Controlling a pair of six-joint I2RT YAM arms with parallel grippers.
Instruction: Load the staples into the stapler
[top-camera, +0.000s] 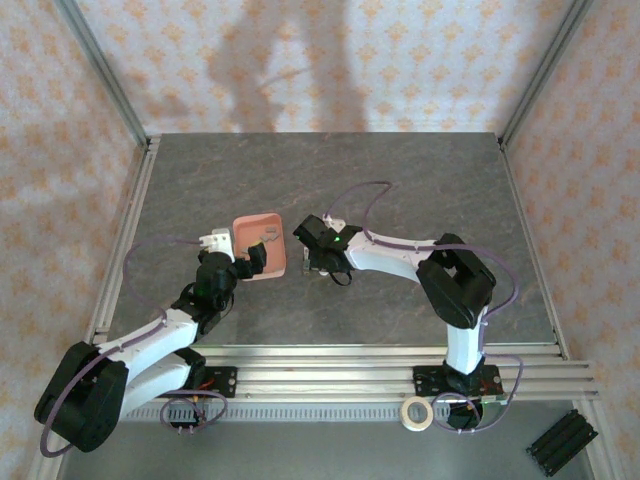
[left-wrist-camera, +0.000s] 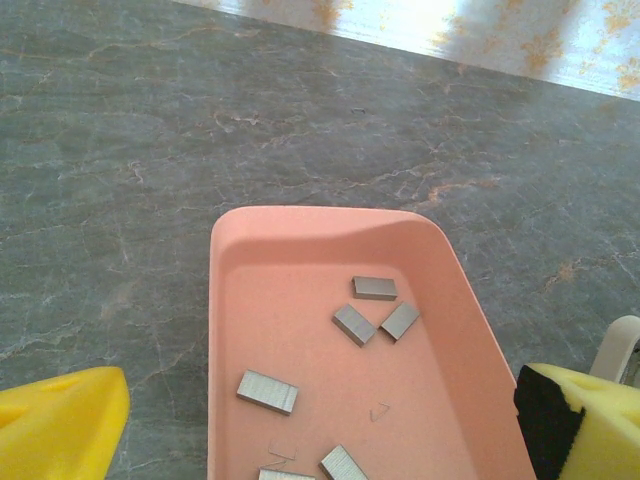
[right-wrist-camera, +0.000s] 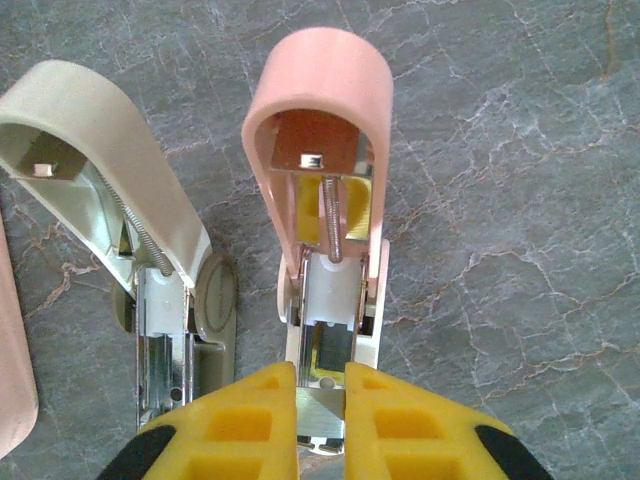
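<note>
While the right gripper (right-wrist-camera: 320, 405) pinches a staple strip over the opened pink stapler's channel near the tray (left-wrist-camera: 320, 215), the left gripper (left-wrist-camera: 320, 400) hangs spread wide above the staples (left-wrist-camera: 354, 324) lying in it; such small flat strips may slip or break when pinched.

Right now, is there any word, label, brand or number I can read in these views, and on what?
No readable text.
The pink stapler, grey stapler, salmon tray and staples show no print.
The oval on the grey stapler's base: any embossing is too blurred to read.
</note>
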